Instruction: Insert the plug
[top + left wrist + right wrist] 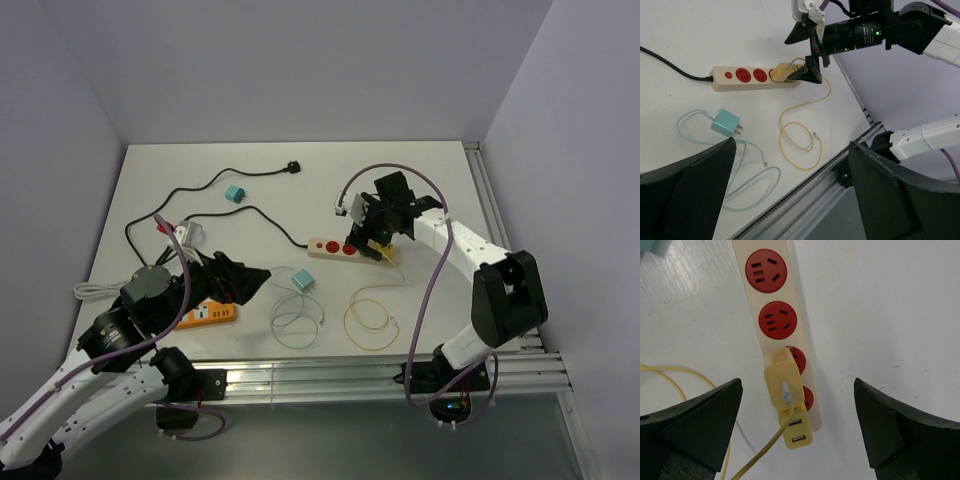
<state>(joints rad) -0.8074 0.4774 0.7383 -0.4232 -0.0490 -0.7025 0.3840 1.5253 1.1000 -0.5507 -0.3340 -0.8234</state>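
While the left gripper [791,142] hangs to the left of the long cream plastic power strip [747,77], its jaws are wide apart and hold nothing. Right gripper [798,385] is over the strip's USB end, jaws apart, flanking the boxy yellow plastic plug [784,377] with gaps both sides. Plug sits on the strip's third round red socket [799,359], thin yellow cable [774,438] trailing nearward. Beyond the strip, smooth white tabletop [400,160] runs open to the far edge.

Reading power strip [771,296] as smooth, faintly glossy cream plastic, sockets [766,271] matt red. Seeing yellow plug [784,377] seated on strip as satin plastic, its cable [765,450] rubbery. Noting matt white table [880,315] under strip, ribbed bare-metal rail [805,200] beyond.
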